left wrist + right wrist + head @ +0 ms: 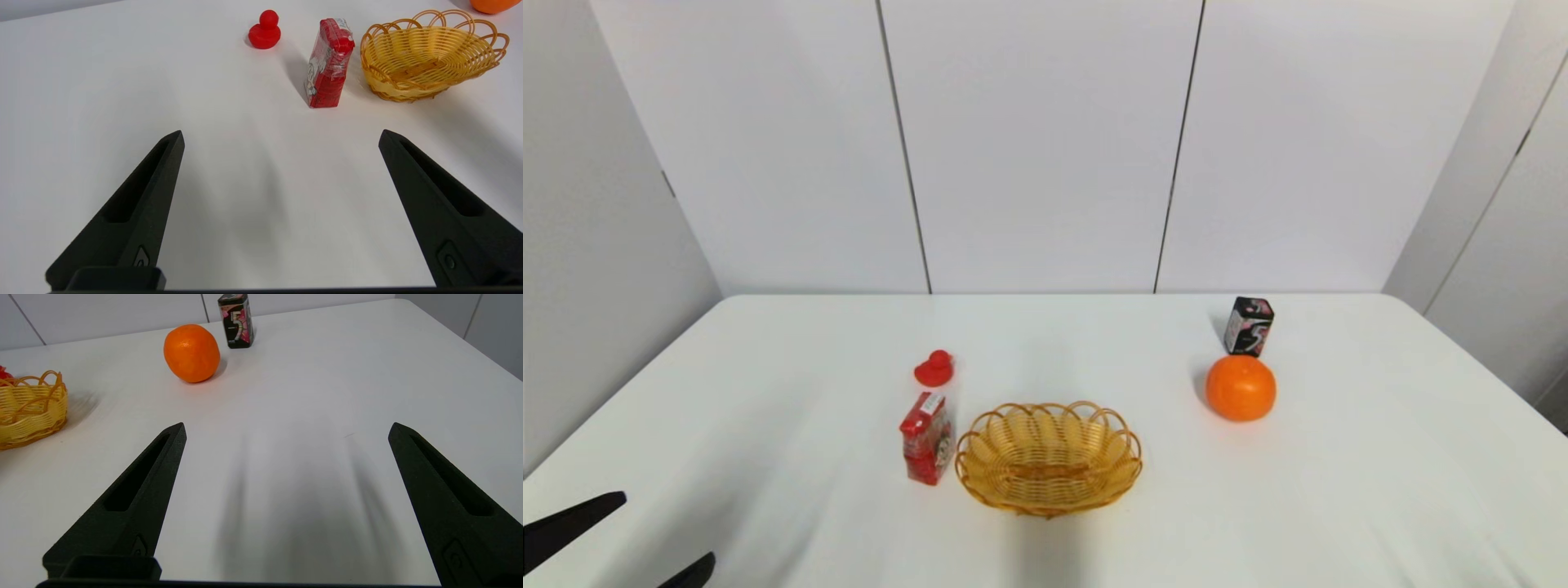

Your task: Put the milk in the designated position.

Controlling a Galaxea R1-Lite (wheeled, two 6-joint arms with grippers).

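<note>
The milk point(927, 437) is a small red carton with a cartoon face, standing upright just left of the wicker basket point(1048, 456). The left wrist view shows the same milk point(327, 64) beside the basket point(429, 61), well ahead of my fingers. My left gripper point(666, 527) sits at the table's front left corner, open and holding nothing; in its own view the left gripper point(282, 136) spans bare table. My right gripper point(286, 428) is open over bare table at the right, out of the head view.
A red toy duck point(934, 368) stands behind the milk. An orange point(1241, 388) and a black-and-pink box point(1249, 326) stand at the back right. The orange point(191, 353) and box point(236, 321) lie ahead of my right gripper.
</note>
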